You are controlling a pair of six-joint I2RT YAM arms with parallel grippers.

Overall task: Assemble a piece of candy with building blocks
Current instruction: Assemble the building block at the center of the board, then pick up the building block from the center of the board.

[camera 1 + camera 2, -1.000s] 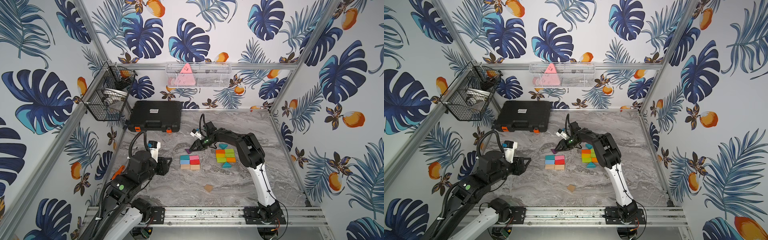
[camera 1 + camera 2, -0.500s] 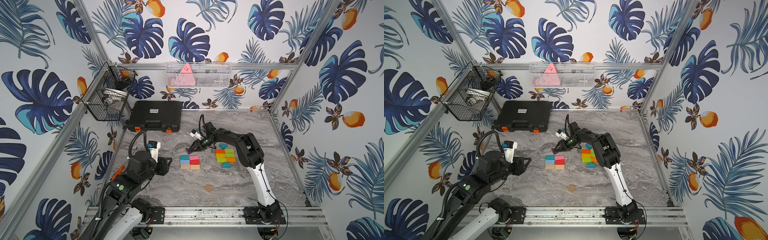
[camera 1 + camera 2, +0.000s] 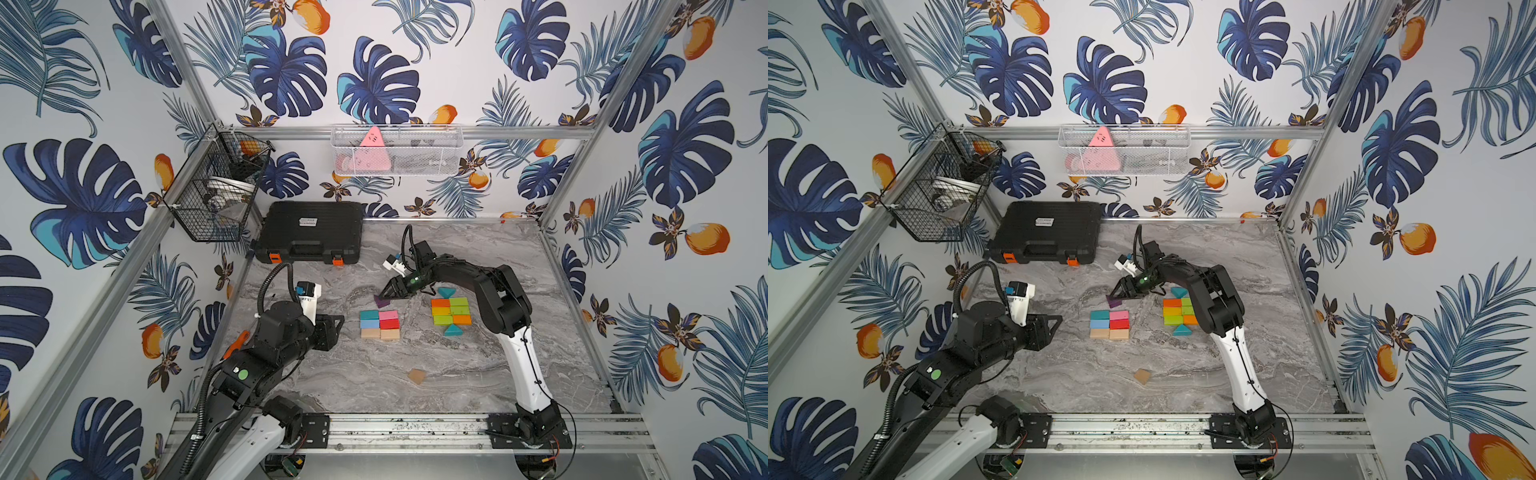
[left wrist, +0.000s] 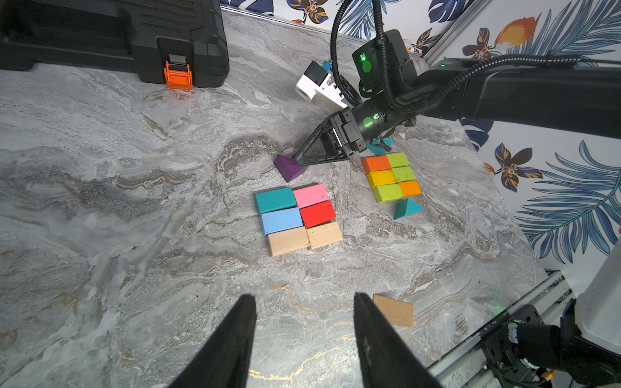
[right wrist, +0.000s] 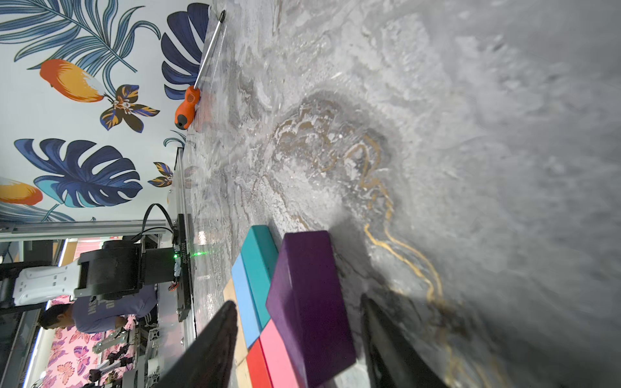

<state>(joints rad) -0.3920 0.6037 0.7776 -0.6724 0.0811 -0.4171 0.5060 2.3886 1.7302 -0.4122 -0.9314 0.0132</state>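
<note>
- Right wrist view: the purple block (image 5: 309, 295) is sitting near the middle of the table (image 5: 470, 134), just beyond the six-block rectangle (image 4: 298, 220).
- The right gripper (image 5: 298, 301) is straddling it, jaws parted, gaps showing on both sides.
- The left gripper (image 4: 304, 296) is hovering parted, empty.

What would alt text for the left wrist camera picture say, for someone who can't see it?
The right arm reaches low over a grey marble table, its jaws open around a purple block beside a tidy rectangle of six blocks. A second colourful block cluster lies nearby; the left jaws, open and empty, frame the foreground.
</note>
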